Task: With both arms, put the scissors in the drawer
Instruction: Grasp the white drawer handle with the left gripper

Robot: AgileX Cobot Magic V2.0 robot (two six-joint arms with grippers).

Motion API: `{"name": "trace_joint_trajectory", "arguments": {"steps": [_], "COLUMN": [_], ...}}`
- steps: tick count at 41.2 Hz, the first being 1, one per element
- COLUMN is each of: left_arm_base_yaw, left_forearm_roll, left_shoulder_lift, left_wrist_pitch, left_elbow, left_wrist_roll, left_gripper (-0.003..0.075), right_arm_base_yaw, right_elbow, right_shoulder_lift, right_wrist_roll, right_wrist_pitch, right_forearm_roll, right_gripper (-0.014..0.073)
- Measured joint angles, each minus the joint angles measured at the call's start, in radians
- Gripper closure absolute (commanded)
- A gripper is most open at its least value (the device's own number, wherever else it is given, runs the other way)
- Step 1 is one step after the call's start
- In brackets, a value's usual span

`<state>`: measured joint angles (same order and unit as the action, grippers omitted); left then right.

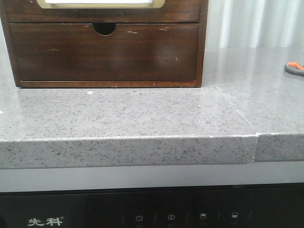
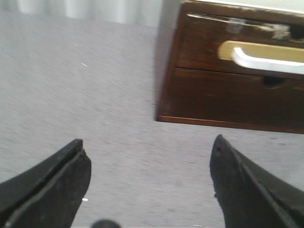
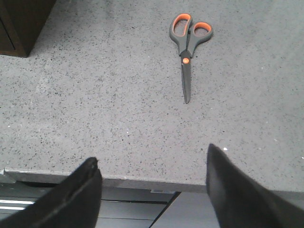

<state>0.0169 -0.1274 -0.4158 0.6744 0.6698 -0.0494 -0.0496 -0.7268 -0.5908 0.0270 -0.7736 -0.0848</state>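
Observation:
The scissors (image 3: 185, 45), grey with orange handle inlay, lie flat on the grey speckled counter; in the front view only their handle (image 1: 294, 68) shows at the far right edge. The drawer with the cream-framed white panel (image 2: 237, 45) is shut, in the wooden cabinet (image 1: 107, 42); its panel's lower edge (image 1: 99, 4) shows at the top of the front view. My left gripper (image 2: 149, 147) is open and empty over the counter, left of the cabinet. My right gripper (image 3: 152, 159) is open and empty at the counter's front edge, well short of the scissors.
Below the task drawer sits a plain dark drawer with a half-round notch (image 1: 104, 28), also shut. The counter has a seam (image 1: 256, 140) near its front right. A dark appliance panel (image 1: 152, 211) lies below the counter's front edge. Pale curtains hang behind.

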Motion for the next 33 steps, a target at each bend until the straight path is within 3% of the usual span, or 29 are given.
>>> {"name": "trace_joint_trajectory", "arguments": {"steps": [9,23,33], "left_arm_base_yaw": [0.000,0.000,0.000], "left_forearm_roll": [-0.397,-1.197,-1.591], "left_shoulder_lift": [-0.156,-0.502,-0.698], "left_wrist_pitch": [-0.023,-0.057,-0.031], "left_elbow": [0.000,0.000,0.000], "left_wrist_roll": [0.119,0.637,0.903], "left_gripper": [0.0195,0.0195,0.0195], "right_arm_base_yaw": [0.000,0.000,0.000], "right_elbow": [0.000,0.000,0.000], "right_shoulder_lift": [0.000,0.000,0.000], "right_wrist_roll": [0.000,0.000,0.000], "right_wrist_pitch": [0.000,-0.003,-0.003], "right_forearm_roll": [0.000,-0.001,-0.001], "right_gripper": [0.0092,0.0092,0.0092]}}
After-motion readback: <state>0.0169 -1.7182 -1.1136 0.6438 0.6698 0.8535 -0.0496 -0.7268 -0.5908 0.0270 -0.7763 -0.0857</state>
